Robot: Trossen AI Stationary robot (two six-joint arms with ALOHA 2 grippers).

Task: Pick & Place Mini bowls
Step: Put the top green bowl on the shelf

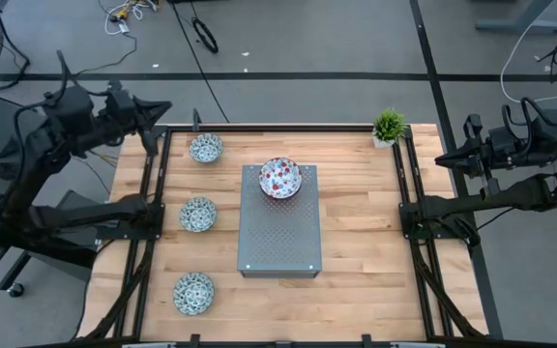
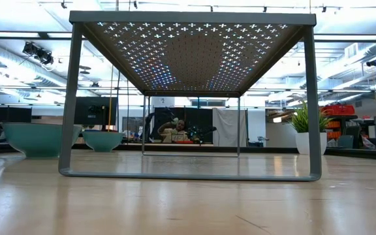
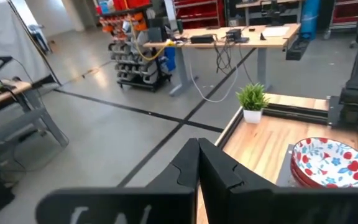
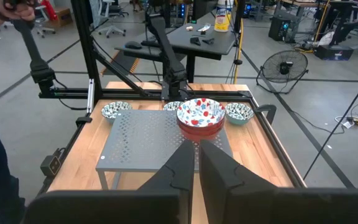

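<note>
On top of the grey stand (image 1: 278,220), at its far end, I see the red bowls (image 1: 280,178) nested in one stack (the rims below the top one show in my right wrist view (image 4: 200,117)). I can't count the stack for sure from any camera. The left wrist view catches the same stack (image 3: 332,163) at the stand's edge.

Three blue-green bowls sit in a column on the bare table (image 1: 366,193) to the left of the stand: the far bowl (image 1: 206,148) near the back rail, the middle bowl (image 1: 198,214) level with the stand's centre, and the near bowl (image 1: 192,292) toward the front edge. None touches the stand or another bowl. Two of them (image 2: 36,138) show in the low view beyond the stand's leg.

My left gripper (image 1: 159,114) hangs off the table's back-left corner, outside the rail, well apart from every bowl; the far blue-green one is the closest. Its fingers (image 3: 219,174) are pressed together with nothing between them. My right gripper (image 1: 450,159) waits outside the right rail, well clear of the stack, its fingers (image 4: 219,168) likewise closed on nothing.

Beside the back-right corner stands a potted plant (image 1: 388,127). A person's hand (image 4: 5,7) shows beyond the table in the right wrist view.
</note>
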